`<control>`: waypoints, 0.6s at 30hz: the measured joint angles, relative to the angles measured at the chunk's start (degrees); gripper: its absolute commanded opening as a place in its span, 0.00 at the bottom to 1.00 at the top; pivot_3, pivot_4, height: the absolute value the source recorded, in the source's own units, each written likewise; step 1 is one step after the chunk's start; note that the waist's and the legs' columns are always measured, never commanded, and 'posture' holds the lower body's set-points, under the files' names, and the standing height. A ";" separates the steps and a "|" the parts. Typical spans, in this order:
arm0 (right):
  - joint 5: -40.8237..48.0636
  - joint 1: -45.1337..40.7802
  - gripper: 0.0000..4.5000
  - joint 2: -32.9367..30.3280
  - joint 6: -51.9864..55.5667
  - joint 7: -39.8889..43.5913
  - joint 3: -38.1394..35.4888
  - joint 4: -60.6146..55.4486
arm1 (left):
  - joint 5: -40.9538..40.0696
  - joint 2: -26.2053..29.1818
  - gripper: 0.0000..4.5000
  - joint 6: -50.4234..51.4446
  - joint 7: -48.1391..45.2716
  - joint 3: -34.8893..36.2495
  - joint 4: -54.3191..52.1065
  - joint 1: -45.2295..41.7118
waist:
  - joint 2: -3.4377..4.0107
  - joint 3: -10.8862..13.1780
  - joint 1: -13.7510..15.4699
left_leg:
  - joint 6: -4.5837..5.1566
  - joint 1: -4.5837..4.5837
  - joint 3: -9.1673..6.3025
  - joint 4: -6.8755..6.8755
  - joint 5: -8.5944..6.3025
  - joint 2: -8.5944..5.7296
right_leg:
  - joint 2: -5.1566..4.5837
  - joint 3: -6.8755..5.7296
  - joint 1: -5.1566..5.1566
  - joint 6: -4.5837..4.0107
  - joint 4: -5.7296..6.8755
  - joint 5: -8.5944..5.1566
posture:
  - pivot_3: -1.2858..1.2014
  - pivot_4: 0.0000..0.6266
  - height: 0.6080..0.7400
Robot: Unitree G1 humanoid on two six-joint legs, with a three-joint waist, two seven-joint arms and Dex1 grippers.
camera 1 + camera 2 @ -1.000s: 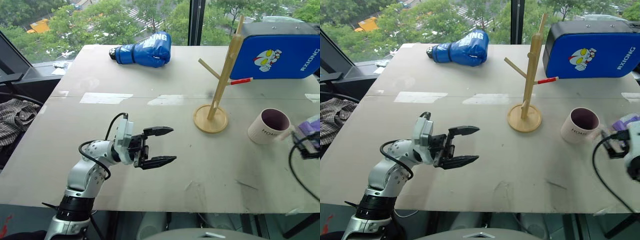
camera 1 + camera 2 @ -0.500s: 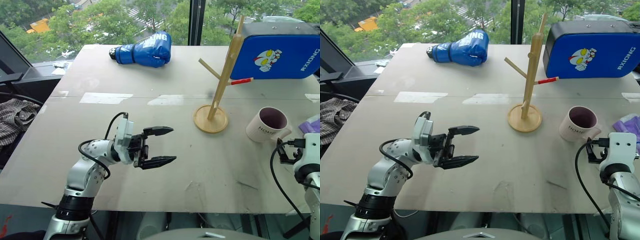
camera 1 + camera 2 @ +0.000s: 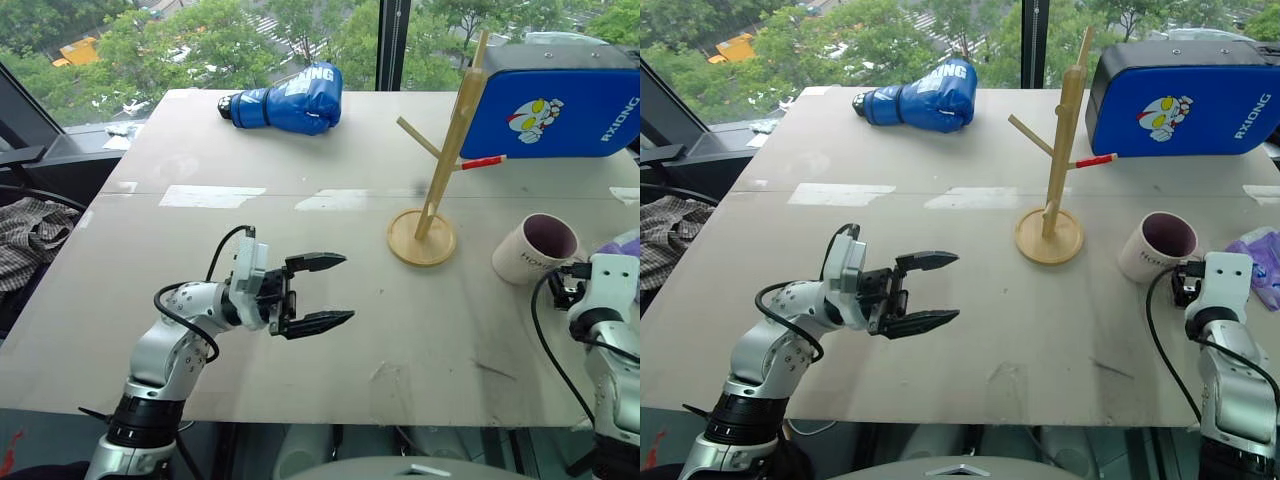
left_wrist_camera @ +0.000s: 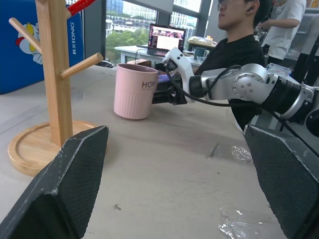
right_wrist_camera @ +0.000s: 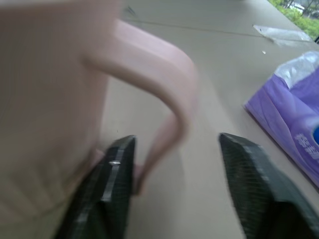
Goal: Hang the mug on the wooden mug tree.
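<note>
The pale pink mug [image 3: 535, 250], dark purple inside, stands upright on the table to the right of the wooden mug tree [image 3: 440, 160]. The tree has a round base and one red-tipped peg. My right gripper [image 5: 177, 144] is at the mug's right side, level with the table. Its two black fingers stand apart on either side of the mug's handle [image 5: 164, 74]; one finger is close to the mug wall, and a gap shows at the other. My left gripper [image 3: 348, 290] hovers open and empty over the table's front left, pointing toward the tree.
A blue boxing glove [image 3: 290, 100] lies at the back of the table. A blue cartoon-printed pad [image 3: 555, 100] stands behind the tree. A purple packet [image 3: 625, 250] lies just right of the mug. A seated person [image 4: 239, 45] is beyond the table's right side.
My right gripper has come forward and down from the right edge to the mug's handle. The mug and the left arm have not moved.
</note>
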 measured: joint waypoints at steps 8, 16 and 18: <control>2.10 -0.11 0.01 -1.69 -6.31 3.84 0.64 1.92 | -0.65 0.10 1.00 1.27 2.76 1.18 -2.06 1.21 | -0.02 -0.01 -0.01 | 0.01 0.01 0.01 0.01 0.00 0.00 | -0.01 0.02 0.02 0.00 0.01 0.00 | 0.52 0.24 1.00; 14.41 -8.08 0.01 -17.81 -6.20 23.12 0.65 -3.12 | -3.04 -3.31 1.00 -0.25 5.64 5.18 -2.54 3.64 | 0.25 0.22 -0.33 | 0.03 0.03 0.01 0.02 -0.02 0.03 | 0.03 0.05 0.02 0.01 0.01 0.01 | 0.52 0.24 1.00; 16.98 -12.06 0.01 -22.05 -5.94 28.18 1.26 -2.55 | -4.19 -3.21 1.00 -0.15 5.40 6.52 -2.48 3.70 | 0.19 0.26 -0.12 | 0.03 -0.01 -0.04 0.02 -0.02 0.04 | 0.04 -0.03 0.03 0.01 -0.02 0.00 | 0.52 0.24 1.00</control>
